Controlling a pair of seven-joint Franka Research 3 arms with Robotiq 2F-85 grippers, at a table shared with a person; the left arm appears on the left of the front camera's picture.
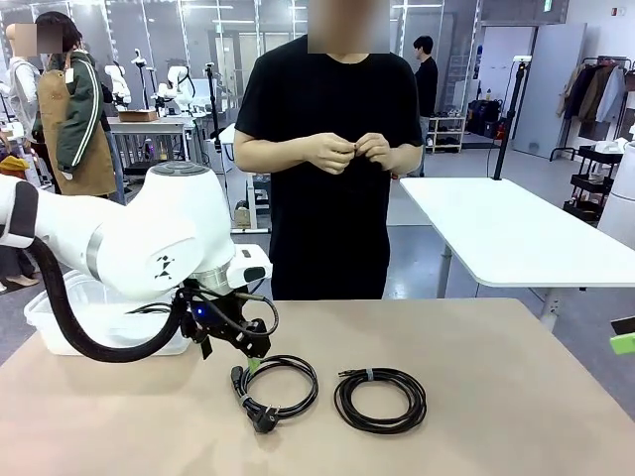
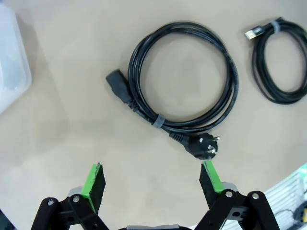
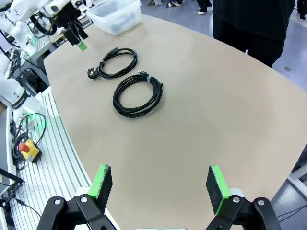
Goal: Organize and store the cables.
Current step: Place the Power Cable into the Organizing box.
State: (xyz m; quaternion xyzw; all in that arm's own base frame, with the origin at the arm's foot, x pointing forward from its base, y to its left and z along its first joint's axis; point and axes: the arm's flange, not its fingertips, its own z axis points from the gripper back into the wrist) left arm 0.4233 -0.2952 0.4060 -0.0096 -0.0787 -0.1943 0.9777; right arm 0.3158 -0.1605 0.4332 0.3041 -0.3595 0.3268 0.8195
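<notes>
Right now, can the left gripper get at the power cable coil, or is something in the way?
Probably yes. The open left gripper hangs just above the power cable coil, which lies alone on bare table, apart from the other coil.

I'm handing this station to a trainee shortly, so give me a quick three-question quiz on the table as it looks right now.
1. True or false: the robot's left hand is shut on the power cable.
2. Which coil lies nearer the clear bin? A) the power cable B) the other cable
3. Fill in: the right hand is ____, over bare table top.

Key: 1 false, the left hand is open, above the power cable. 2 A. 3 open.
</notes>
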